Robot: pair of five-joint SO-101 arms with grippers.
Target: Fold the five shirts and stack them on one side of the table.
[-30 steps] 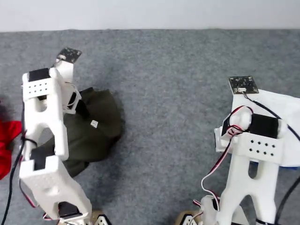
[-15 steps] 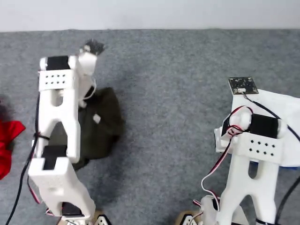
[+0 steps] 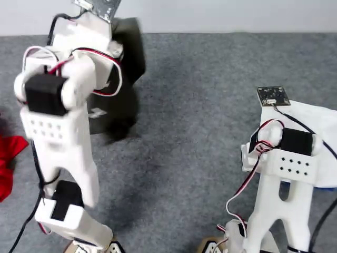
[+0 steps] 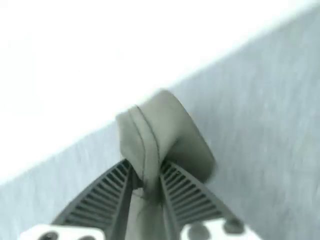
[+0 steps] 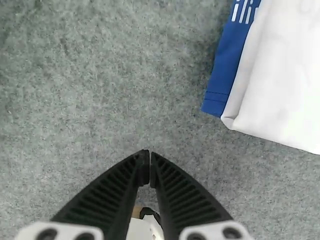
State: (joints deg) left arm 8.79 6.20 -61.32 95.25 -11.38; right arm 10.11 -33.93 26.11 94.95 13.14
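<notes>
Over the left half of the tabletop (image 3: 200,105) the left arm (image 3: 58,126) now stands raised and swung out to the far edge, where a second ago it crouched low over a crumpled heap. The dark green shirt (image 3: 126,58) has come up with it: no longer lying flat, it hangs from the left fingers (image 4: 107,195), which are clamped on a gathered fold of the cloth. Its upper part reaches the line where the grey surface meets the white wall (image 3: 210,16); whether its lower end touches the surface I cannot tell. The right arm (image 3: 287,163) has not shifted, and the right fingers (image 5: 115,190) are closed on nothing, tips together above bare grey. The white shirt (image 5: 285,75), with a blue band, lies just beside them in the same place as before, running off the right edge. The red shirt (image 3: 8,158) stays at the left edge, well apart from the lifted one. Between the two arms a wide stretch of grey runs from the near edge to the wall, and the patch where the green shirt lay is bare now.
</notes>
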